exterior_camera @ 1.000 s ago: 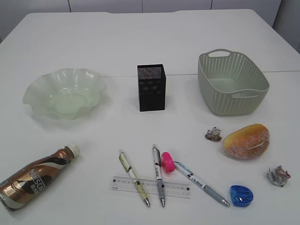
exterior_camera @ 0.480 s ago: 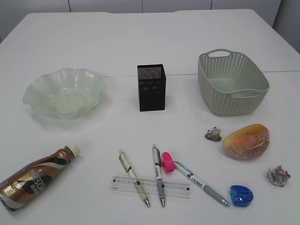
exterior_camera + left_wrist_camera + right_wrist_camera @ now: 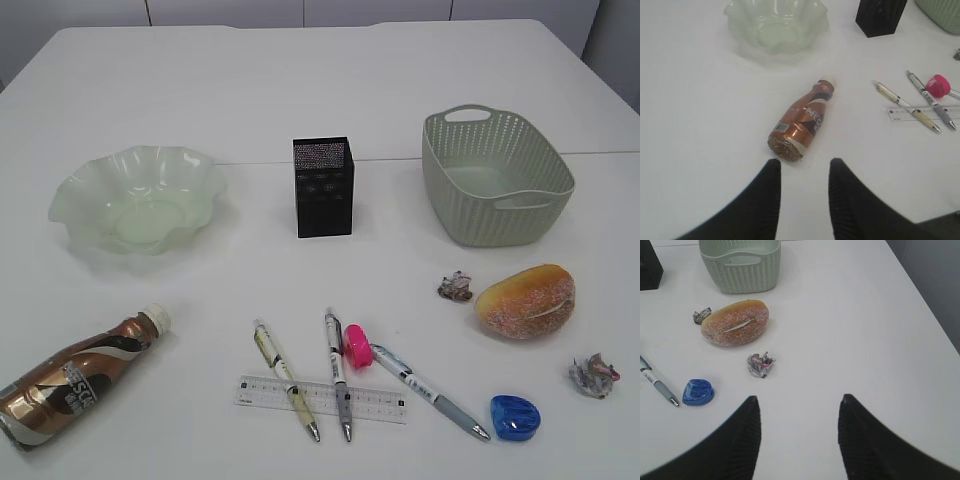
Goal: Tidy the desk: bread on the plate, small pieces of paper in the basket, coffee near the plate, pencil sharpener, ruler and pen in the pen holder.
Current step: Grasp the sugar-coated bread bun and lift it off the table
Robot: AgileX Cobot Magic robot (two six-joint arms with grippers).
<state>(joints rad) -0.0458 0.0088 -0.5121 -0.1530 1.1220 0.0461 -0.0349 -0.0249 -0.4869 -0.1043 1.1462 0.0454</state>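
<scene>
White table (image 3: 300,90) unchanged, left gripper (image 3: 805,167) and right gripper (image 3: 799,405) agape, empty-handed

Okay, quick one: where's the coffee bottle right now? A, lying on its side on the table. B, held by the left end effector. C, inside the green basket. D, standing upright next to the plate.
A: the coffee bottle lies on its side on the table, untouched.

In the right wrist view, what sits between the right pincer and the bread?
One crumpled paper ball lies on the table between the right pincer and the bread; nothing else is there.
</scene>
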